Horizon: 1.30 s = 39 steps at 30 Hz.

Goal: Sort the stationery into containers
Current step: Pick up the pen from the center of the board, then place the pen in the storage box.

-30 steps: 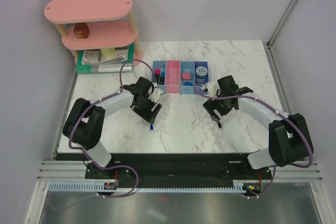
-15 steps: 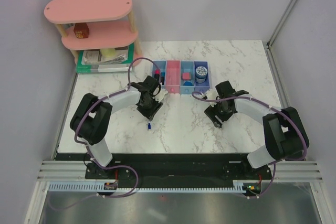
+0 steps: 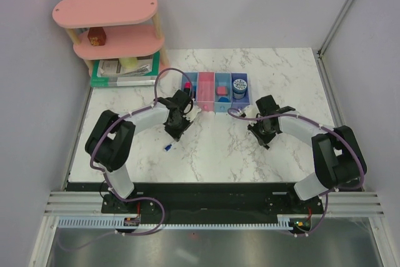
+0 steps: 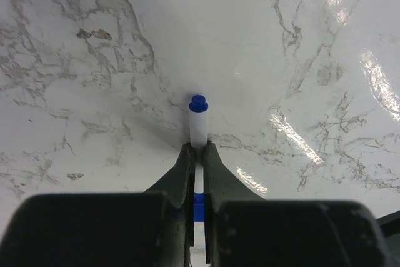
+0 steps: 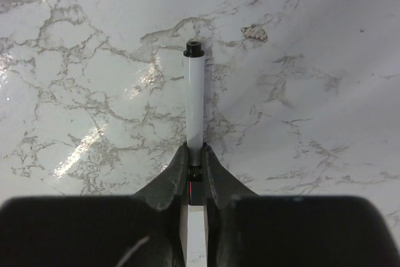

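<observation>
My left gripper [image 4: 198, 149] is shut on a white pen with a blue cap [image 4: 198, 120], whose blue end sticks out ahead of the fingertips over the marble. From above, that gripper [image 3: 175, 133] is below the left end of the containers [image 3: 215, 107], and the pen's blue tip [image 3: 167, 148] pokes out toward the near left. My right gripper [image 5: 195, 152] is shut on a slim pen with a pale barrel and a black end [image 5: 194, 92]. In the top view this gripper [image 3: 267, 141] sits below the row's right end. The dark blue bin holds a round blue-white tin [image 3: 239, 84].
A pink tiered shelf [image 3: 112, 10] stands at the back left with a small red-brown box [image 3: 95, 35] on its middle level. A green-edged stack of books [image 3: 125, 72] lies under it. White walls close in on both sides.
Both grippers have closed from wide open onto their pens. The left gripper has shifted slightly, and the blue pen tip now lies further to the left.
</observation>
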Each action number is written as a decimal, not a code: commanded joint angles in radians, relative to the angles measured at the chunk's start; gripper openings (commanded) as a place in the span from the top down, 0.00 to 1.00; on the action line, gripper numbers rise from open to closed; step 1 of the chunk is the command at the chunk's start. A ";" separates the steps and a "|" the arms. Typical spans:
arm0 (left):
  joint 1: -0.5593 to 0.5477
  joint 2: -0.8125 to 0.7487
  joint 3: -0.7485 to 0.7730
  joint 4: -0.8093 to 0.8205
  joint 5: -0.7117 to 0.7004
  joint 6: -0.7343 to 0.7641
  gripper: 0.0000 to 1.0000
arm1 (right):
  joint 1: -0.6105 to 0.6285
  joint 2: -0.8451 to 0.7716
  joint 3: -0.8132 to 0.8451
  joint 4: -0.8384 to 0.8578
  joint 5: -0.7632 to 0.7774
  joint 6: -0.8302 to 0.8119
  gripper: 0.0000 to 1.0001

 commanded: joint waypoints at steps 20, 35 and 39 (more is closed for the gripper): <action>-0.036 -0.131 0.354 -0.132 0.292 0.061 0.98 | -0.004 -0.195 0.255 -0.174 -0.117 -0.006 1.00; 0.199 0.330 1.010 -0.155 0.314 -0.117 0.98 | -0.005 -0.216 0.387 0.095 -0.080 0.193 1.00; 0.197 0.430 1.105 -0.155 0.468 -0.141 0.98 | -0.007 -0.189 0.410 0.115 -0.080 0.189 1.00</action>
